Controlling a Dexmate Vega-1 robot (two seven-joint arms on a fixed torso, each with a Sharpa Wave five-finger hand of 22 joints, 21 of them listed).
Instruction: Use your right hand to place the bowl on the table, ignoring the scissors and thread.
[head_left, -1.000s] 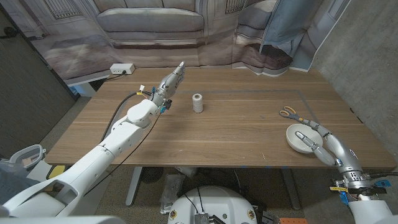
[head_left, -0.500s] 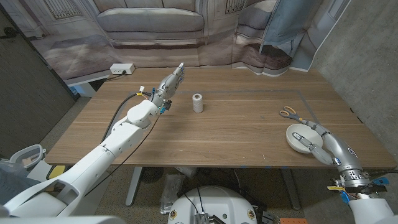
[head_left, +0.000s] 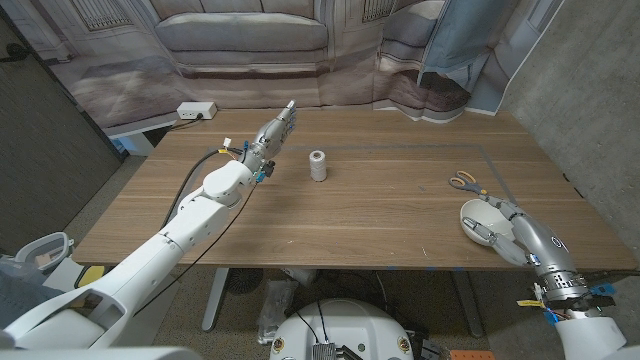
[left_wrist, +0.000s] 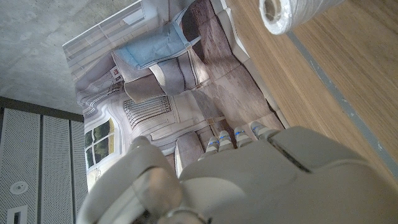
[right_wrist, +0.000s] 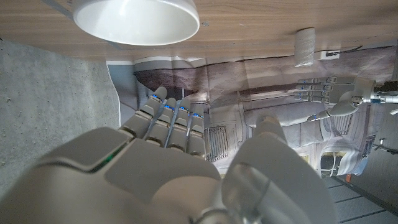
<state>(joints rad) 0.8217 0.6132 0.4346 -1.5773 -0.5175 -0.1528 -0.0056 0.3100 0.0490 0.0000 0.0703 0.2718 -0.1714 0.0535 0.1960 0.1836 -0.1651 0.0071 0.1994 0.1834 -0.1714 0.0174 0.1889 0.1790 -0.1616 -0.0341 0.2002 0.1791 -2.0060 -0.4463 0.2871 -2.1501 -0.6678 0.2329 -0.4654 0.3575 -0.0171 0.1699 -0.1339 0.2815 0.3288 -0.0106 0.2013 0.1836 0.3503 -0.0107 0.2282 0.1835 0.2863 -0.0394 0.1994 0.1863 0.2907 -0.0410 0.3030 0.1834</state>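
Sitting on the wooden table (head_left: 330, 215), near its right front corner, the white bowl (head_left: 483, 221) is still to be grasped, so the main part of the task is not done yet. In the right wrist view the bowl (right_wrist: 137, 20) is standing with its base on the wood and no finger is touching it. The right hand (head_left: 522, 235) is hovering just beside the bowl on its near side, with the fingers (right_wrist: 174, 118) stretched out together and the thumb apart from them, and it is holding nothing. In my judgement this arm is still approaching the bowl.

The bowl is the only container here. From the head view its inside is appearing plain white and empty, though the hand is covering a part of the near rim, so I cannot be fully sure about that part.

The scissors (head_left: 472, 183) are lying flat just behind the bowl, near it but apart, and they are looking untouched. The spool of thread (head_left: 318, 165) is standing upright near the middle of the table, well apart from the bowl. The left hand (head_left: 275, 133) is staying out over the table just left of the middle, fingers extended and gripping nothing, beside the thread but not touching it.
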